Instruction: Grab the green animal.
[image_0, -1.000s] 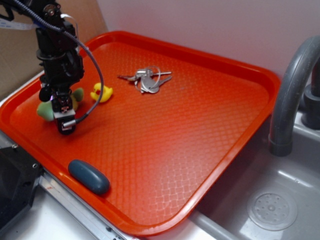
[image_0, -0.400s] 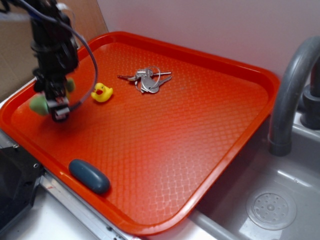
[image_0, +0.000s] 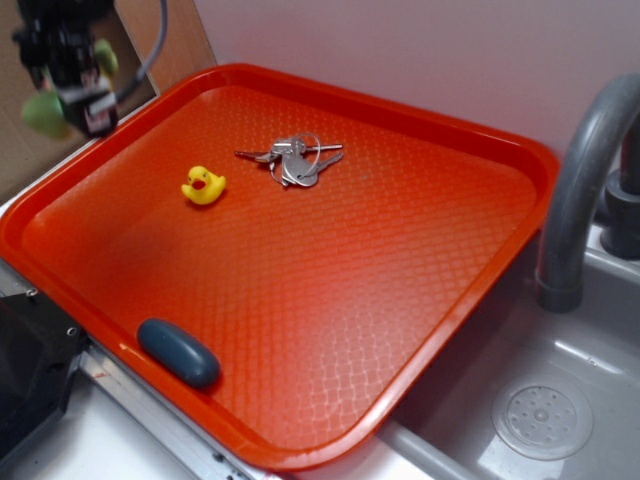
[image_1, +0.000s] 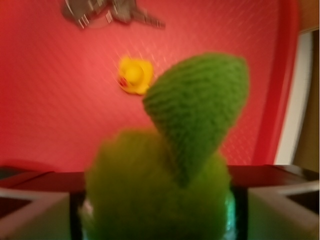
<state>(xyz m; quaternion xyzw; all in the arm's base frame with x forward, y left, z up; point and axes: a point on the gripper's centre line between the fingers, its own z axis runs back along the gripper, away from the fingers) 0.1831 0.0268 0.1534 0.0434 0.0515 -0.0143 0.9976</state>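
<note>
Two views, one story: the claw (image_0: 70, 85), upper left of the exterior frame, is clamped on the green animal (image_1: 165, 165), held clear above the tray (image_0: 480, 140). Wrist view is filled by fuzzy green, one darker knitted end sticking up. Below on the tray: duck (image_0: 203, 186) left of centre, keys (image_0: 295, 158) toward the top, dark oval pad (image_0: 178, 352) on the lower-left rim. Faucet (image_0: 585, 180) at right.
</note>
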